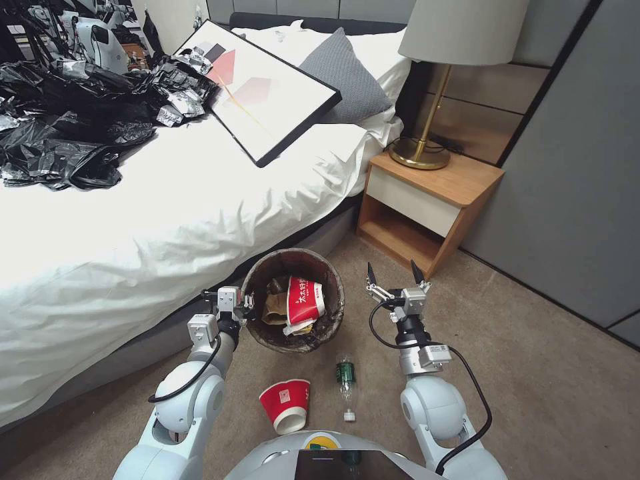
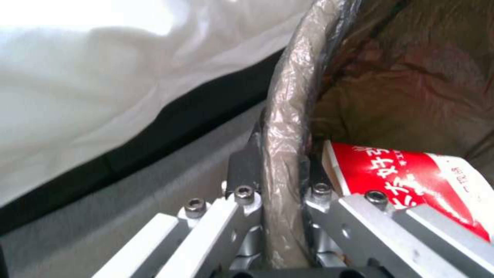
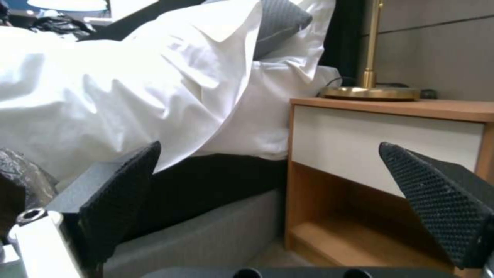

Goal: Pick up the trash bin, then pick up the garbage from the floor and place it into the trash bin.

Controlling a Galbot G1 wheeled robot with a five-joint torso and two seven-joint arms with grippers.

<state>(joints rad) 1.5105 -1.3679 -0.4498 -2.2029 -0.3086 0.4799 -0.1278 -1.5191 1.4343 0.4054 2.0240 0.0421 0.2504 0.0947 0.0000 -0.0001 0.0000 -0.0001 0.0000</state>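
The left pincer (image 1: 248, 311) clamps the trash bin (image 1: 331, 273) rim; right pincer (image 1: 395, 273) gapes empty beside it.

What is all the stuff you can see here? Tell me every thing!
trash bin: one, dark bag lining, beside the bed, holding litter
red paper cup: one, in the bin
red paper cup: one, on the floor
bottle: one, clear, green label, on the floor
black bags: heap, on the bed
bed: one, white sheets
picture frame: one, on the bed
grey pillow: one, on the bed
nightstand: one, wooden
lamp: one, brass base
left gripper: clamped on the bin rim
right gripper: open, right of the bin
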